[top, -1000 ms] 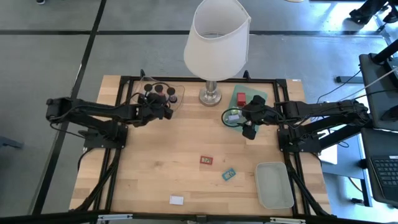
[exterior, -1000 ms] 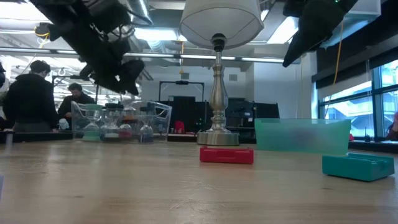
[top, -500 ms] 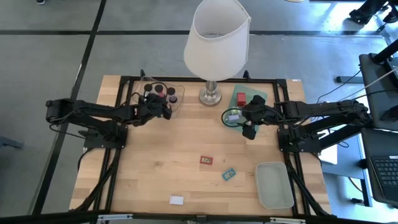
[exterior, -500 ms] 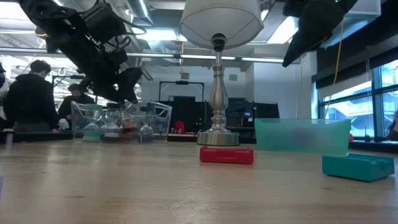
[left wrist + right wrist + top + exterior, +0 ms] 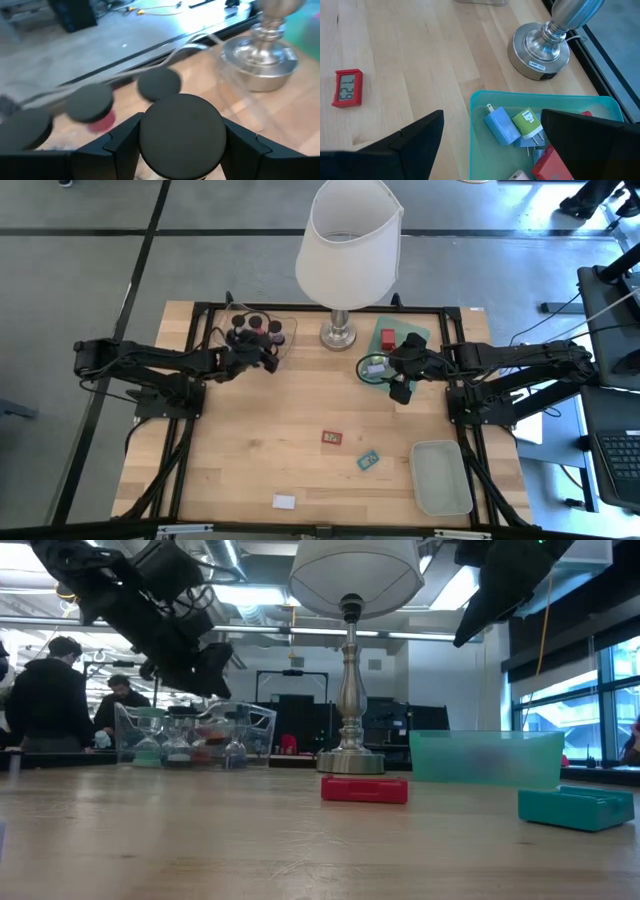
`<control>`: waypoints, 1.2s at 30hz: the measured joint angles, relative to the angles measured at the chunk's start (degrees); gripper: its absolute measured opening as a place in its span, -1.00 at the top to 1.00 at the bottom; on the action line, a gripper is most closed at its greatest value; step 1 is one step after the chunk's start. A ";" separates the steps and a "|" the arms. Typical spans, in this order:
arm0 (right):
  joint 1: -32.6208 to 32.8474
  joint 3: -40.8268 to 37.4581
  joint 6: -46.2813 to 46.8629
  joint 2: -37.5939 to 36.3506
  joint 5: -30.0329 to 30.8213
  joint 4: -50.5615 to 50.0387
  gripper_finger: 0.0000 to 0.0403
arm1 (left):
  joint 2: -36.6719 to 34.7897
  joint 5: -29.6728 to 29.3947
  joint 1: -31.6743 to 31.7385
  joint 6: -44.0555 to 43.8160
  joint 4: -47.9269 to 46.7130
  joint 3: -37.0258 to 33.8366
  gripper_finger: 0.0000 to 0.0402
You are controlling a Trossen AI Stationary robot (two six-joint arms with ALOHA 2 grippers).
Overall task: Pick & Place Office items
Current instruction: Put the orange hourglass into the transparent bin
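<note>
Left gripper [image 5: 263, 357] first: found hanging just above the clear tray [image 5: 255, 722], fingers [image 5: 120, 146] pressed to either side of a black round cap [image 5: 182, 125], so judged clamped on it rather than let go. Saw three more black caps [image 5: 90, 101] seated in the tray just beyond the held one, with a red bit showing beside them, and the lamp base [image 5: 261, 59] a little farther out, past the tray wall. Read the step as the placing of this cap among its fellows: carried to the tray, not yet plainly set down. Judged the next move to call for a short, straight descent into a free spot, clear of the neighbouring caps and of the tray wall, then a parting of the fingers and a lift straight up. Noted the right gripper [image 5: 490, 150] waiting on the far side of the lamp, spread wide and empty, poised over a teal tray [image 5: 479, 100] holding a blue plug [image 5: 501, 125] and a green plug [image 5: 529, 123]. Left well apart from both grippers, out on the bare table: a flat red tag [image 5: 331, 437], a teal tag [image 5: 368, 460] and a white block [image 5: 284, 501], all yet to be fetched.
</note>
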 joint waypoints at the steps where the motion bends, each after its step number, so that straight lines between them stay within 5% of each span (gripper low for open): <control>1: 0.00 0.00 0.00 0.00 0.00 -0.01 -0.68 | 0.00 0.65 0.00 1.23 1.08 0.00 -0.08; 13: 0.00 0.00 -0.20 0.00 0.01 1.52 -0.68 | 4.92 4.94 5.88 -4.55 3.38 0.10 -0.09; 27: 0.00 0.00 -0.20 0.00 0.00 1.49 -0.68 | 6.45 14.18 7.82 -0.55 7.55 -0.04 -0.09; 36: 0.00 0.00 -0.20 0.00 0.00 1.49 -0.68 | 6.15 14.18 7.82 2.05 8.04 -0.09 -0.11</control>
